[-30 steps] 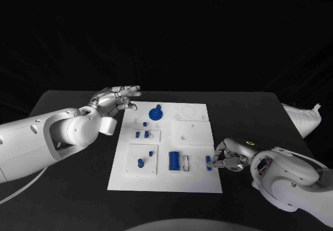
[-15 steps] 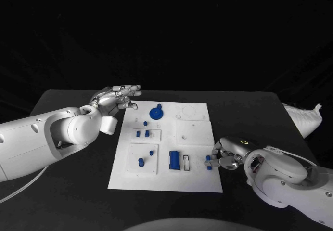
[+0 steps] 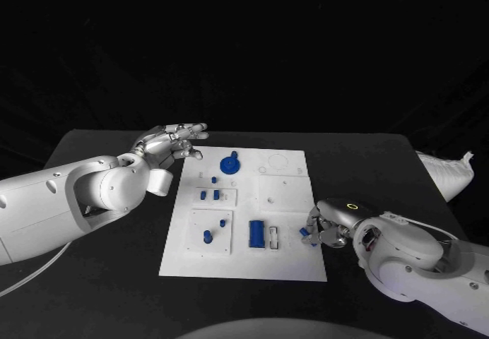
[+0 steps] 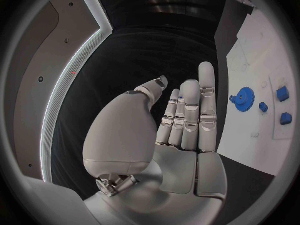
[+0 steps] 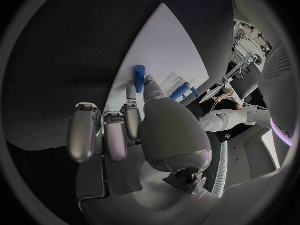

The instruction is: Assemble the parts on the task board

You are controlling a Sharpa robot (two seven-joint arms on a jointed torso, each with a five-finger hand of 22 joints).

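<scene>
The white task board (image 3: 285, 191) lies in the middle of the black table. On it are a blue gear (image 3: 230, 167), a blue block (image 3: 256, 235) and small blue pieces (image 3: 209, 195). My right hand (image 3: 328, 229) is at the board's right edge near the front. It pinches a small blue peg (image 3: 304, 230) between thumb and finger. In the right wrist view the peg (image 5: 139, 77) sticks out past the fingertips (image 5: 131, 92) over the board (image 5: 162, 40). My left hand (image 3: 168, 145) hovers open beyond the board's far left corner, holding nothing. Its wrist view shows the gear (image 4: 242, 98).
A white crumpled bag (image 3: 449, 173) lies at the table's right edge. A white slot piece (image 3: 273, 239) sits beside the blue block. My left forearm (image 3: 92, 191) stretches over the table's left side.
My right hand has turned the peg aslant nearly in place at the board's right edge, and its arm has come further in. The left hand has not moved.
</scene>
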